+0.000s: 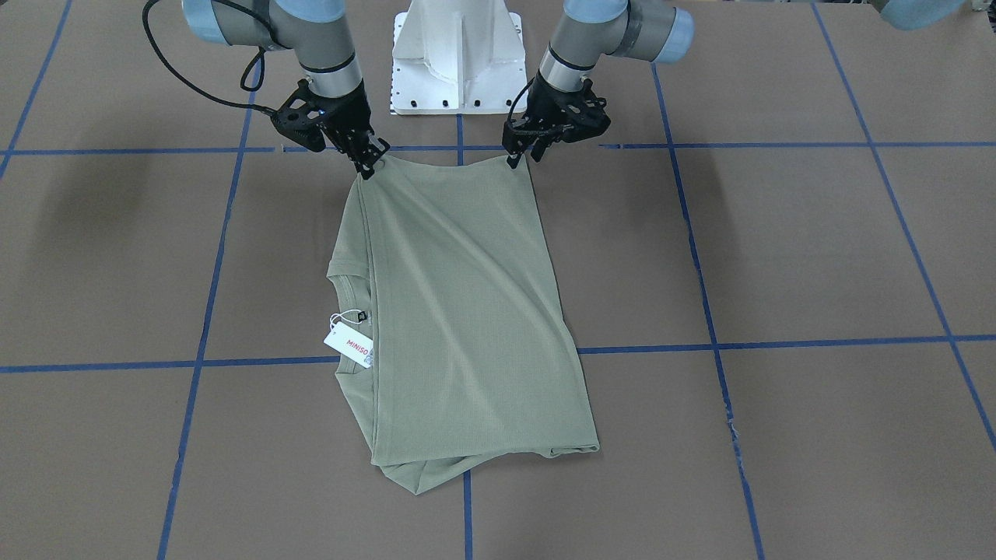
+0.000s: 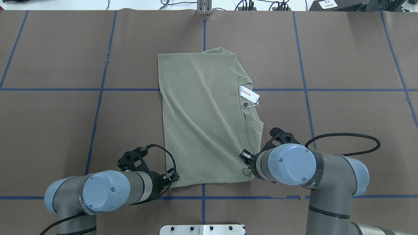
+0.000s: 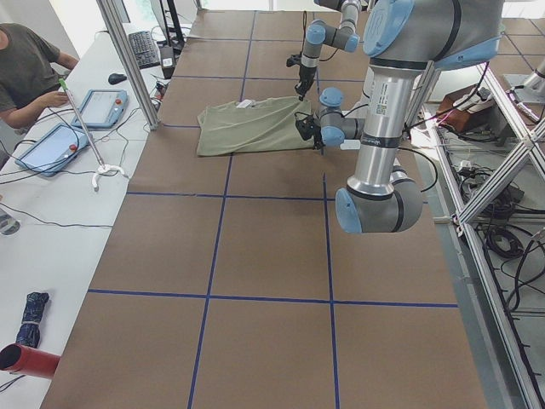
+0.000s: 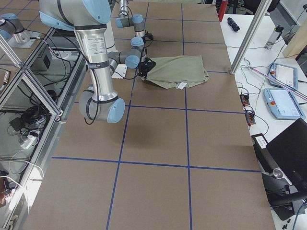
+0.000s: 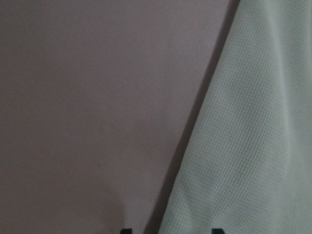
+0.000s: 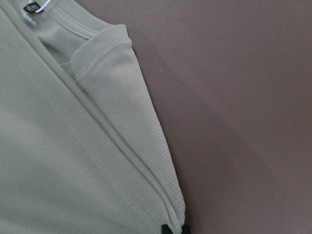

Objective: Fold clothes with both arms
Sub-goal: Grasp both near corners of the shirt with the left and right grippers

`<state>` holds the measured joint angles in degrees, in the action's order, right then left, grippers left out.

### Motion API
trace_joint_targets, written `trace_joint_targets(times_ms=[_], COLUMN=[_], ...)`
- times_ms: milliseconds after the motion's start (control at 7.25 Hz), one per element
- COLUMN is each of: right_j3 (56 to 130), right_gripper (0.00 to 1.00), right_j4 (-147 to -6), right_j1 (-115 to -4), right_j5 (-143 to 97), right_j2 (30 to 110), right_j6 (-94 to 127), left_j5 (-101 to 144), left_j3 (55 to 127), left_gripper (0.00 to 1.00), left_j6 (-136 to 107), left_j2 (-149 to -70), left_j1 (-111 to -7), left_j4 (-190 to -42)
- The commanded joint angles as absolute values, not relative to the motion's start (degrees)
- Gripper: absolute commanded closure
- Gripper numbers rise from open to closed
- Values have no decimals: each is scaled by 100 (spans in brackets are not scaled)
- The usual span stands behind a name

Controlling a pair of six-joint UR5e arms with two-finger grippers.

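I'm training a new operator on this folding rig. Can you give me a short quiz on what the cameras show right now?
1. True or false: the hang tag lies on the robot's left side of the shirt.
2. Where on the shirt are the left gripper and right gripper? A) at the two corners nearest the robot B) at the collar C) at the two far corners
3. Fill in: going by the wrist views, the ___ gripper's fingertips stand wide apart.

Key: 1 false, the tag is on the robot's right; 2 A; 3 left.
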<state>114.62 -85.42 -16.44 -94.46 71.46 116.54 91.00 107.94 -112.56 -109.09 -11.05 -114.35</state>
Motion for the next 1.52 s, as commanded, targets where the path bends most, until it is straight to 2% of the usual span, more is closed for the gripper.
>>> trace_joint_targets(times_ms=[0,138,276,414,1104,1380], right_j3=[11470,11470,11470,11470,11601,11838], right_gripper=[100,100,100,100,100,100], right_j4=[-8560,-8561,-8561,-8561,-8569,-8578], right_j1=[-1644,-1644,-1644,-1644,-1512,-1162], right_j5=[-9440,-9448,-9440,-9439,-9378,-9378], right_j2=[7146,7146,7137,7137,7180,7181], right_j6=[11654,11654,11654,11654,11847,12284], left_j5=[9097,9097,9105,9105,9158,9158], left_j3=[10758,10758,10758,10758,11688,11812], left_gripper=[53,69,94,100,100,100], left_j6=[-11259,-11259,-11250,-11250,-11267,-11390], left_j2=[-10951,-10951,-10960,-10951,-10442,-10354], left_j1=[-1099,-1099,-1099,-1107,-1160,-1090], left_j4=[-11426,-11426,-11426,-11426,-11365,-11364])
